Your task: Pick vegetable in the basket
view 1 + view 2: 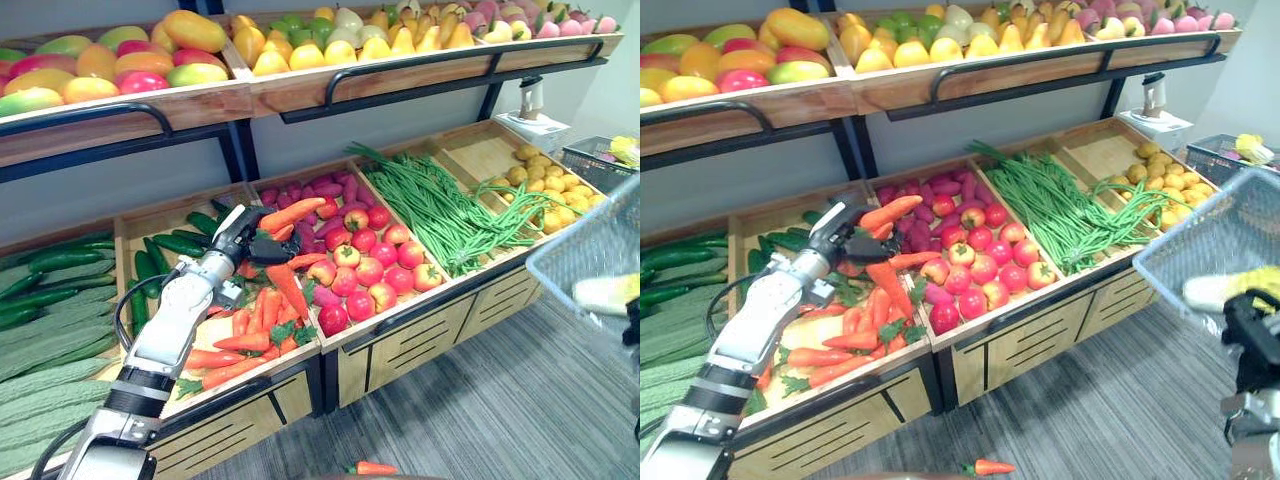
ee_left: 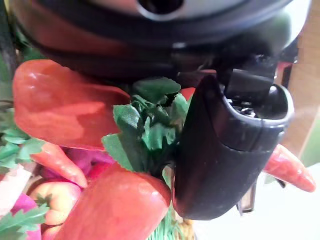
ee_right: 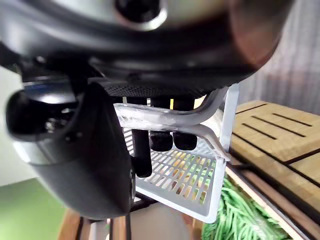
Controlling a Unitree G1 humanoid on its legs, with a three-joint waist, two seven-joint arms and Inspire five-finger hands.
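Left hand (image 1: 246,238) fingers pinching the leafy end of a carrot (image 1: 292,213), held just above the carrot bin (image 1: 160,213) next to the apples (image 1: 365,268), right hand (image 3: 80,150) fingers curled round the handle of the plastic basket (image 1: 588,250), well apart from the carrot.

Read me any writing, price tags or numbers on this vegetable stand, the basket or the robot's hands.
No text can be read anywhere.
Wooden stand fronts: no labels or price tags.
Carrot in the left hand, basket in the right hand: no print.
White sheet at the back, right of the stand: too small to tell whether it bears print.
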